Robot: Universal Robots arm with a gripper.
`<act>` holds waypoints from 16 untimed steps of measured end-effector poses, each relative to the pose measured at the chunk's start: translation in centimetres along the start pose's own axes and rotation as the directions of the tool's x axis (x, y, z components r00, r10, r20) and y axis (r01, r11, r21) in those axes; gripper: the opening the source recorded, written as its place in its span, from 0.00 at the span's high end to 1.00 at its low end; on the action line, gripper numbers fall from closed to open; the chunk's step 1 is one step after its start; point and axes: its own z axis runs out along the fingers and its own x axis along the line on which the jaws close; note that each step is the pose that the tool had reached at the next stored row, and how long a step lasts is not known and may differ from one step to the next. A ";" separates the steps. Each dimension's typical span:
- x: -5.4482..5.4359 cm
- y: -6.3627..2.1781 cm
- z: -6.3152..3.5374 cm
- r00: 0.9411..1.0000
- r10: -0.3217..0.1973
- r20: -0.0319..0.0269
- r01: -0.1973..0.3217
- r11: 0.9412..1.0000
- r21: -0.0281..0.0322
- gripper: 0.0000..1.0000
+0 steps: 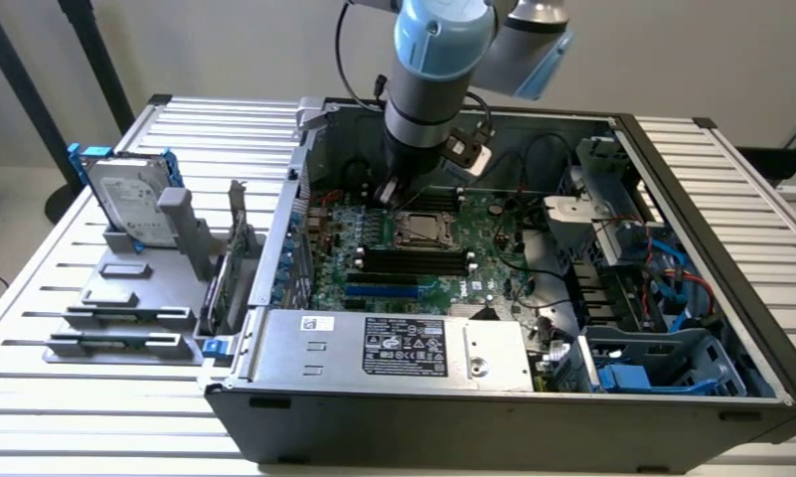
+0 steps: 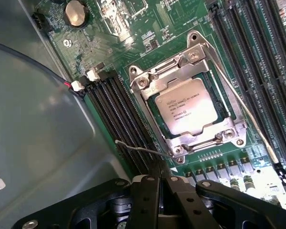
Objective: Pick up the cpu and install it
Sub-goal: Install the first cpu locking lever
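- Exterior view: the arm reaches into the open grey metal computer case [image 1: 504, 412], centre frame; the gripper [image 1: 395, 191] hangs over the green motherboard [image 1: 411, 260], beside the square cpu [image 1: 424, 229] lying flat in its socket.
- Wrist view: the cpu [image 2: 189, 106], dull silver with printed text, sits inside a shiny steel socket frame [image 2: 188, 102], corners turned diagonally; the black fingers [image 2: 148, 202] are pressed together, empty.

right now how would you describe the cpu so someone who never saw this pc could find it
Start at the open computer case and its green motherboard. Near the board's middle is a silver metal socket frame, and the cpu lies inside it. It is the only flat square with a dull silver top and printed text; the long dark memory slots beside it are narrow strips.
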 end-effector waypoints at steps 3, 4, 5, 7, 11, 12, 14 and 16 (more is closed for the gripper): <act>0.0 0.04 0.26 1.000 0.001 0.001 -0.001 1.000 -0.002 0.89; 0.0 0.03 0.29 1.000 0.003 0.002 -0.003 1.000 -0.004 0.89; 0.0 0.04 0.32 1.000 0.004 0.004 -0.004 1.000 -0.005 0.89; 0.0 0.02 0.35 1.000 0.008 0.007 -0.008 1.000 -0.008 0.89; 0.0 0.02 0.51 1.000 0.017 0.010 -0.017 1.000 -0.014 0.89; 0.0 0.02 0.56 1.000 0.019 0.010 -0.019 1.000 -0.015 0.89; 0.0 0.02 0.63 1.000 0.023 0.011 -0.023 1.000 -0.017 0.89; 0.1 0.01 0.70 1.000 0.028 0.011 -0.027 0.999 -0.019 0.89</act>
